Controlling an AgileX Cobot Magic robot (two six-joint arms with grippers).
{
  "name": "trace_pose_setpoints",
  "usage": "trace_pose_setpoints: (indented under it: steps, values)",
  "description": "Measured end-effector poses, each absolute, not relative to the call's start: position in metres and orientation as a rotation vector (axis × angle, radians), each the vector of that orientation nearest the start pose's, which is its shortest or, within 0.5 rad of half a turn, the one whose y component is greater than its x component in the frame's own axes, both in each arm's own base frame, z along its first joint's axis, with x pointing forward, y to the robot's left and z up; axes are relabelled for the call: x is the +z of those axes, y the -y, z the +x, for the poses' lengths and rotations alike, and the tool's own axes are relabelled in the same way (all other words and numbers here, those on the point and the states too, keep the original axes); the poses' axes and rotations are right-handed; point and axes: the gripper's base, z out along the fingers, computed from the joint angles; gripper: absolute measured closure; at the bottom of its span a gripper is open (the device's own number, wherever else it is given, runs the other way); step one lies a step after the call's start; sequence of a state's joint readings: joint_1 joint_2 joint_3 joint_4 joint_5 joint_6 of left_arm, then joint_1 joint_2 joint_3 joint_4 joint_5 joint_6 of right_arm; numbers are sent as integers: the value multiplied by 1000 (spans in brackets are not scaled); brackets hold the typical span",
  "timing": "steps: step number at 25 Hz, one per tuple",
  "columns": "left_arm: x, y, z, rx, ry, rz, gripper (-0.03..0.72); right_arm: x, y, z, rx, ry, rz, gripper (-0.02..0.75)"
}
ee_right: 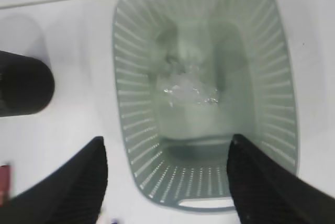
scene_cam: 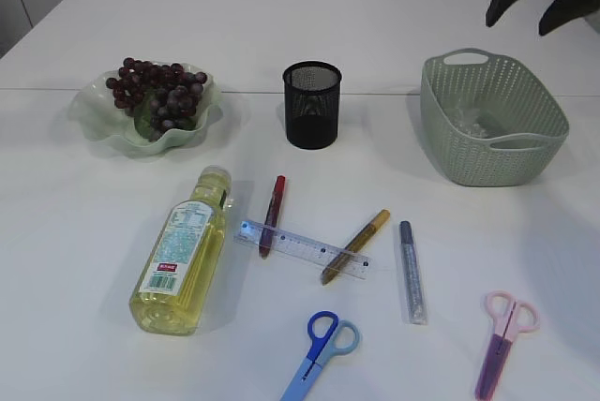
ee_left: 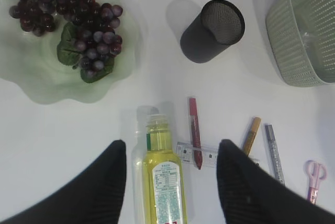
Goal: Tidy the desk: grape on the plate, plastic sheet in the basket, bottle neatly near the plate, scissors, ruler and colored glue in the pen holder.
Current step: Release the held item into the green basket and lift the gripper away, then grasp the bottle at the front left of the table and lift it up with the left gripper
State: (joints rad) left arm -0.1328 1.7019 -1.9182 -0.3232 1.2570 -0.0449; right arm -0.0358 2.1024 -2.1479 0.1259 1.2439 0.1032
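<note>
bottle (scene_cam: 182, 259) | lying flat, label print unreadable | left end effector (ee_left: 171, 177) apart | right end effector (ee_right: 167, 179) apart

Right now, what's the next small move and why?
Probably lower the left tool onto the bottle lying on its side between its open fingers. The grapes are on the plate, the plastic sheet lies in the basket, and the right tool hangs open and empty above it.

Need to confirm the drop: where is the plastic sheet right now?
The plastic sheet lies crumpled on the floor of the green basket, at the table's right in the exterior view, directly below the open right gripper.
</note>
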Motion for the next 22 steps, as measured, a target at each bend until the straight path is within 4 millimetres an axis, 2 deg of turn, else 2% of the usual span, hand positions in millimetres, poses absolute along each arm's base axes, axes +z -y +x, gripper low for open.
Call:
trace_pose_setpoints:
  steps: [3,6,10,12,16,19,22]
  values:
    - [426,75,351,-500,-2508,109,282,347,5,447,198,-2626,181,182]
    - [426,74,341,-479,-2515,115,283,357,4,429,195,-2628,172,182]
    - [415,81,315,-359,-2574,183,283,355,3,397,193,-2691,172,182]
    - [408,93,302,-341,-2605,225,283,352,2,377,189,-2726,156,182]
    - [390,118,290,-296,-2676,246,283,360,1,332,186,-2738,139,197]
    - [378,131,289,-272,-2720,211,272,360,-1,300,194,-2750,138,220]
    - [364,139,298,-254,-2763,196,209,361,-3,274,210,-2748,137,234]
